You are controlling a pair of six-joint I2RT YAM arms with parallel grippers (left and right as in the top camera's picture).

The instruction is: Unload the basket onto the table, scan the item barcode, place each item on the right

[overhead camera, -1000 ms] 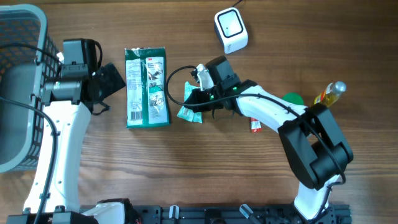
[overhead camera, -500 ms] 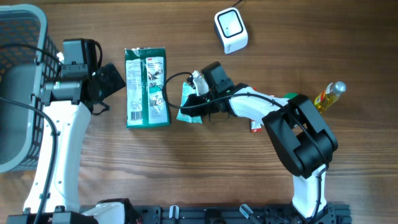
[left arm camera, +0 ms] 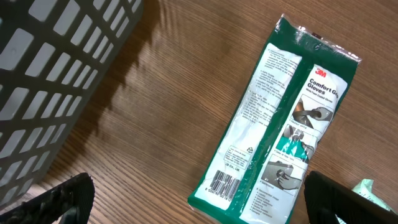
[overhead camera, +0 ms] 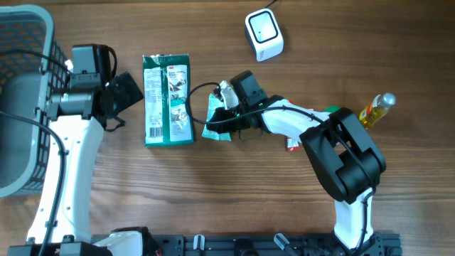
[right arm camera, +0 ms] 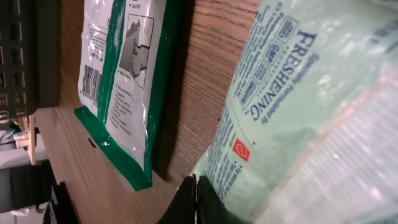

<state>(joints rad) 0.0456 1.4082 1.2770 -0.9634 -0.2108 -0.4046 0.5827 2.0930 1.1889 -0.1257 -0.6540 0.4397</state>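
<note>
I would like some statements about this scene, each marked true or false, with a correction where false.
1. The right tool is shut on the light green packet. True.
2. The gloves package lies inside the basket. False: it lies on the table, outside the basket.
3. The left tool is open and empty. True.
4. The white scanner stands between the two packages. False: it stands apart from both.
5. A barcode shows on the gloves package. True.

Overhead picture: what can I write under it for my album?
Right claw pinches a pale green packet beside the green glove pack, with the white scanner nearby.
</note>
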